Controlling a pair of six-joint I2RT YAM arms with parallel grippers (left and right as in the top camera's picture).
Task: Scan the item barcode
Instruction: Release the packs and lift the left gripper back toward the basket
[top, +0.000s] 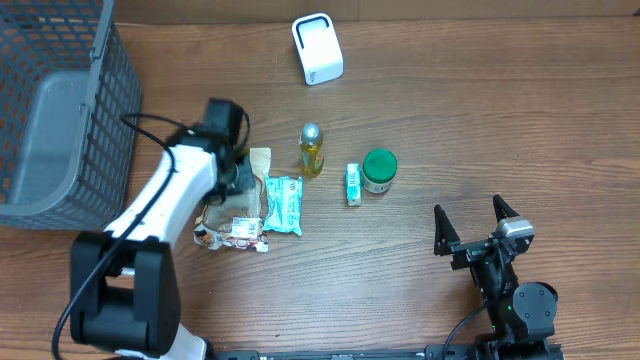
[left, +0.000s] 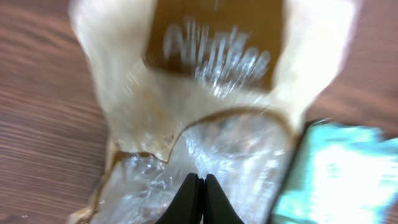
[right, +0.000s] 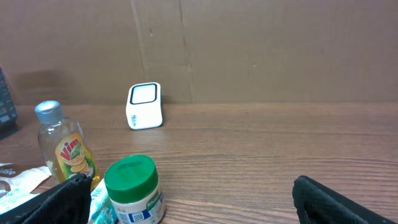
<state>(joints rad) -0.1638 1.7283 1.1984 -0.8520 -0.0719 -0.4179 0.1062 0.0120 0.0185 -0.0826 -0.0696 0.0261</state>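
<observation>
Your left end effector (left: 199, 190) is closed tight and moving above the tan-and-clear packet (left: 205, 106); whether it pinches film is unclear. Nothing is lifted, and the white scanner (top: 318, 48) sits well beyond. Your right end effector (top: 477, 222) gapes wide, empty.

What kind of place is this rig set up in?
Probably a mock shop checkout in a lab: a white scanner on a wooden table, groceries like a bottle and a jar, a grey basket, and a cardboard wall behind.
</observation>
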